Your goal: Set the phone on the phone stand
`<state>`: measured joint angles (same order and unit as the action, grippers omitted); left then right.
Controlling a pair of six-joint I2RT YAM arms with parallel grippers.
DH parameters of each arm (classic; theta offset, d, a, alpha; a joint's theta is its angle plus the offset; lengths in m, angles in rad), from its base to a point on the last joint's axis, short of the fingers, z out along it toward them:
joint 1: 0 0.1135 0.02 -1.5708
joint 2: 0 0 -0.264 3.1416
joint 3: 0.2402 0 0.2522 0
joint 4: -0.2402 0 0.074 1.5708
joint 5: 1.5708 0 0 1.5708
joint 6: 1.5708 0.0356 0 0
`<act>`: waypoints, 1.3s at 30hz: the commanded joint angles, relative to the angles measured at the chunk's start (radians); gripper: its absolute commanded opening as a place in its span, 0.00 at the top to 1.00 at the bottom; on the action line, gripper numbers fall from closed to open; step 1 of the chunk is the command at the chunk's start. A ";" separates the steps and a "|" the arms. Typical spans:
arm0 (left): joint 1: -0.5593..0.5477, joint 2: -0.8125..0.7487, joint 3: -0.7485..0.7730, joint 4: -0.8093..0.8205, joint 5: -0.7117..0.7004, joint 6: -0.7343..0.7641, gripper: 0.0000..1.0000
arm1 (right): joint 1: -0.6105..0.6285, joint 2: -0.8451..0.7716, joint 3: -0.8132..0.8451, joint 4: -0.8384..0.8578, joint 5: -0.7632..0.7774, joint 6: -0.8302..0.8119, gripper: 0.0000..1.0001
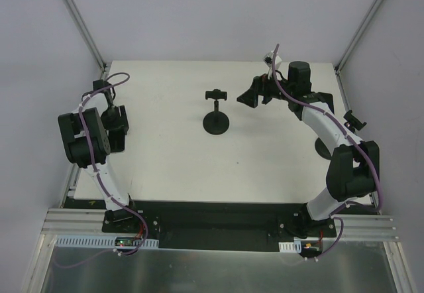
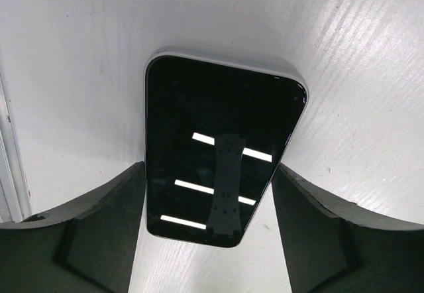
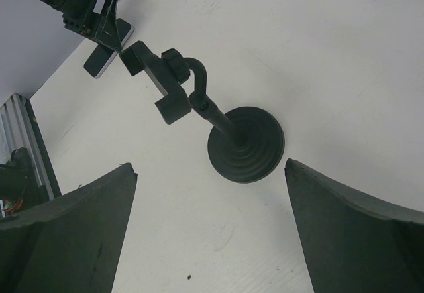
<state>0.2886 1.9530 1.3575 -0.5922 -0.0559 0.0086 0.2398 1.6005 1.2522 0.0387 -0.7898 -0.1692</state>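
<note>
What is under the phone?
The phone lies flat, screen up, on the white table, gripped between the left gripper fingers. Anything beneath it is hidden by the phone itself.

one phone [image 2: 215, 150], two phone stands [image 1: 216, 113], two arms [image 1: 89, 140]

The left arm folds back on itself left of the middle phone stand [image 1: 216, 114], its left gripper [image 2: 209, 240] pointing down with fingers [image 2: 86, 233] closed on the phone. The right arm reaches far, elbow bent, its right gripper [image 1: 252, 97] spread wide just right of the stand.
</note>
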 commanded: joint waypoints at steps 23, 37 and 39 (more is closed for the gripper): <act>-0.200 0.021 -0.015 -0.132 0.104 -0.130 0.23 | -0.017 0.006 0.052 -0.028 0.029 -0.041 0.04; -0.272 0.084 0.009 -0.201 -0.035 -0.018 0.27 | -0.016 0.007 0.053 -0.028 0.014 -0.047 0.04; -0.278 0.099 0.011 -0.207 -0.062 -0.018 0.32 | -0.016 0.009 0.053 -0.030 0.014 -0.047 0.04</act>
<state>0.0242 1.9812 1.3819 -0.7334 -0.0143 -0.0349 0.2260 1.6154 1.2640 -0.0071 -0.7635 -0.1959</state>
